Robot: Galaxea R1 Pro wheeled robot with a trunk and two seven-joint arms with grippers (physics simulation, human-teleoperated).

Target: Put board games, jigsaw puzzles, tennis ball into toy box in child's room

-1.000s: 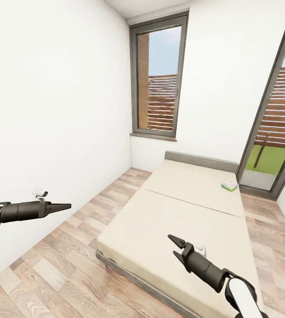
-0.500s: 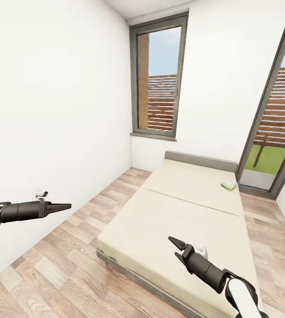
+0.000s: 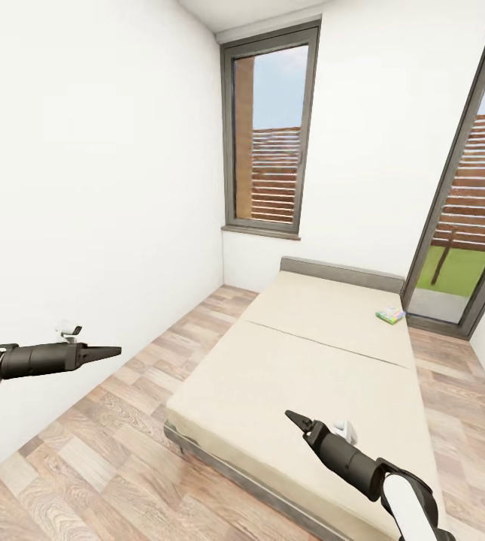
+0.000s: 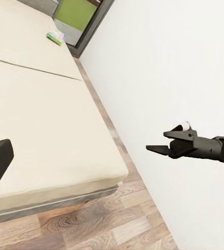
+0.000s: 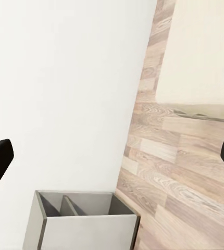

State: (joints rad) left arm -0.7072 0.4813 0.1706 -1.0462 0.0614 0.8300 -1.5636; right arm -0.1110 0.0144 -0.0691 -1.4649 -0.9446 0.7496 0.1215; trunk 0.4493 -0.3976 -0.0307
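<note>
Robot faces the bed (image 3: 302, 361) in the child's room, both arms out front, nothing held. One board game (image 3: 391, 315) lies on the far right part of the mattress, near the headboard (image 3: 340, 273) and close to the edge by the glass door (image 3: 460, 248); also seen small in the left wrist view (image 4: 56, 36). A 2nd game on the bed isn't visible from here. Table, toy box, puzzles, ball aren't in these frames.

Left gripper (image 3: 110, 350) hangs over the floor (image 3: 99, 451) beside the left wall, fingers seen edge-on, open and empty. Right gripper (image 3: 296, 419) is over the near end of the bed; in the head view its fingers overlap to one tip, but the left wrist view (image 4: 161, 148) shows two tips with a gap, so wide open, empty. The right wrist view shows its finger ends at both frame edges, and a grey divided bin (image 5: 81, 221) on the floor by the wall (not the toy box, I think).

Stage: approach, game not yet reached.

Risks:
- game is well apart from either gripper, far across the mattress; reaching w/o moving the base closer could overextend the arm or tip the trunk.
- base could bump the bed frame on the way.
- box is thin and flat on soft mattress; fingers may slide over it or push it off the edge twd the door.
- the finger gap might not fit the box.
</note>
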